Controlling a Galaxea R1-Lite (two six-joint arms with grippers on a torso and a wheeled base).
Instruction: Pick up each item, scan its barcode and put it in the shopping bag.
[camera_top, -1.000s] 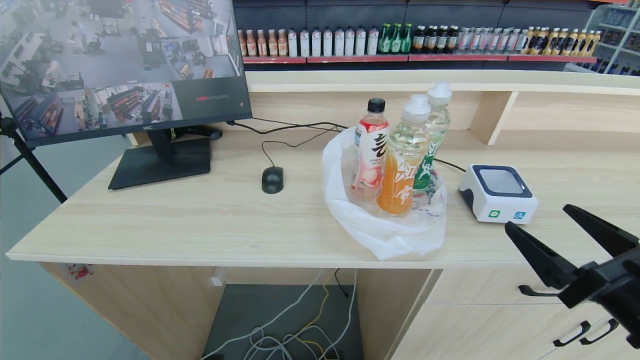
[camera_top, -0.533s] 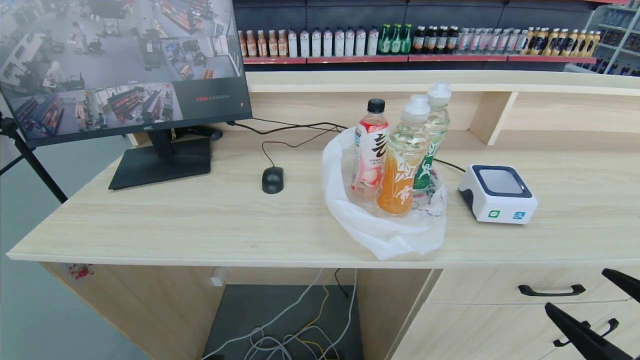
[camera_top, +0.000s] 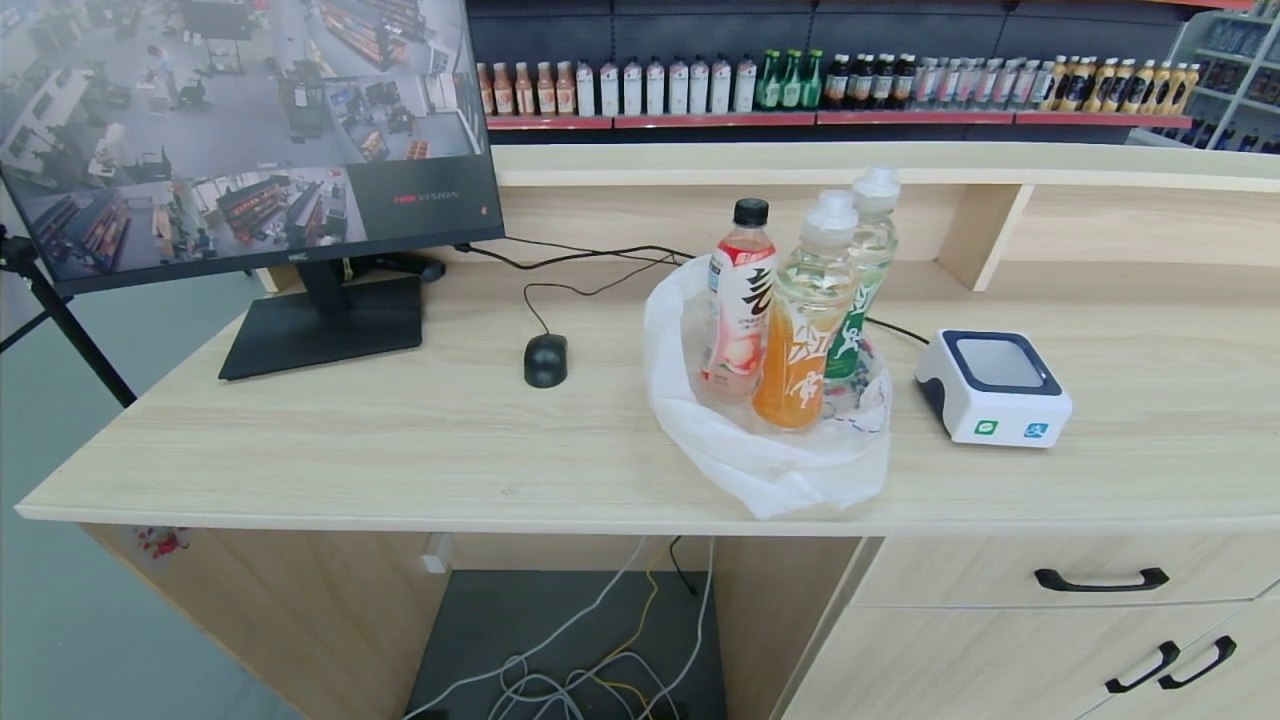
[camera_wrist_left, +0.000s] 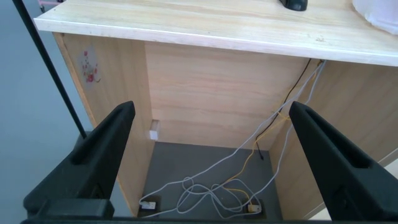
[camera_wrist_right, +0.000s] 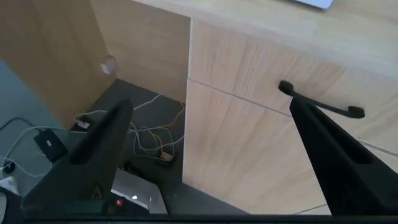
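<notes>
Three drink bottles stand upright inside a white plastic shopping bag (camera_top: 760, 465) on the wooden counter (camera_top: 400, 440): a pink-labelled one with a black cap (camera_top: 740, 300), an orange one (camera_top: 803, 320) and a green-labelled one (camera_top: 868, 270) behind. To their right sits the white barcode scanner (camera_top: 992, 387). My left gripper (camera_wrist_left: 211, 162) hangs open in front of the counter, above the height of its top, facing the knee space and its cables. My right gripper (camera_wrist_right: 214, 162) is open too, low in front of the drawer fronts (camera_wrist_right: 261, 143).
A monitor (camera_top: 240, 130) on a black stand occupies the counter's left rear, with a black mouse (camera_top: 545, 359) beside it. Cables (camera_top: 590, 670) lie on the floor under the desk. Drawers with black handles (camera_top: 1100, 580) fill the lower right. Shelves of bottles (camera_top: 830, 80) line the back wall.
My right gripper, raised near the scanner a second ago, has dropped down and out of the head view. The bottles, bag and scanner have not moved.
</notes>
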